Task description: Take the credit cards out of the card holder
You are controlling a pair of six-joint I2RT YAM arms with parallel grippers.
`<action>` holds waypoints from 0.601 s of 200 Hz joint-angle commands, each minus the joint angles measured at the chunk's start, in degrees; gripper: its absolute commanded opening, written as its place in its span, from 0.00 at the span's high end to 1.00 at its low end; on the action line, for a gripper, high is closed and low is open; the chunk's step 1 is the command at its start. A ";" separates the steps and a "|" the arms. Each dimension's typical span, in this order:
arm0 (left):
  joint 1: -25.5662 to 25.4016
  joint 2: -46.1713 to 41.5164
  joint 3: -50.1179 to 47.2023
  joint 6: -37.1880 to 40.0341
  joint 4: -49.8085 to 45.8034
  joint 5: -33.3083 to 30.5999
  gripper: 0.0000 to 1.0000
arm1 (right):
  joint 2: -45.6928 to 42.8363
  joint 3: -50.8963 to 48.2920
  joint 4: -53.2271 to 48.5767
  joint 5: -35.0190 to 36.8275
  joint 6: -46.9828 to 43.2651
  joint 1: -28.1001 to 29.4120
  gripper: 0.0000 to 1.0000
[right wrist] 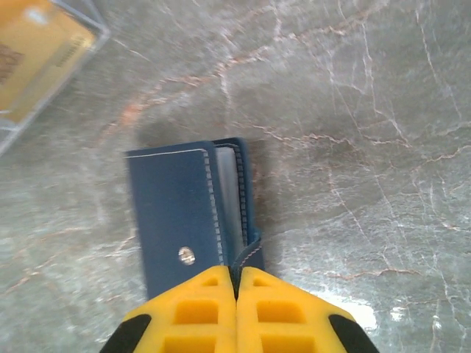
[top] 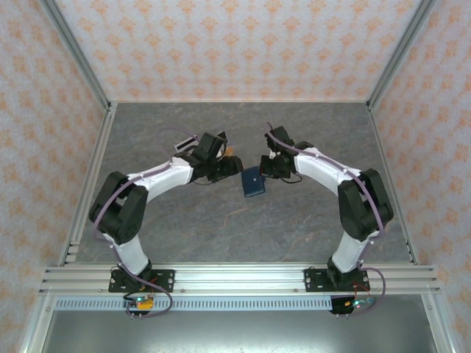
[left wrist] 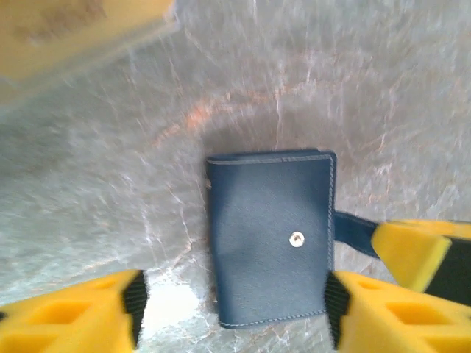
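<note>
Left of centre, left gripper: your jaws stand wide, a yellow finger either side of the card holder, not clamping.
Centre, card holder: held up off the grey table, snap stud facing up.
Right of centre, right gripper: pinched closed on the holder's tab.

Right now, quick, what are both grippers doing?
Left gripper: open, astride the wallet, holding nothing.
Right gripper: closed on the wallet's tab.
</note>
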 commanded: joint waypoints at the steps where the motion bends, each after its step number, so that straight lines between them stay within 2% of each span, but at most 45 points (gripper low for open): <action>1: 0.84 -5.34 -2.04 0.24 -2.63 -8.23 0.24 | -2.66 0.55 0.33 -2.65 -1.36 1.07 0.97; 60: 2.79 -13.86 -9.37 -3.12 -0.30 -14.26 0.00 | -3.50 3.81 3.38 -9.97 -0.71 4.11 0.97; 120: 3.70 -16.94 -11.64 -3.41 -0.97 -13.74 0.00 | -2.12 5.51 5.31 -11.52 0.17 5.48 0.97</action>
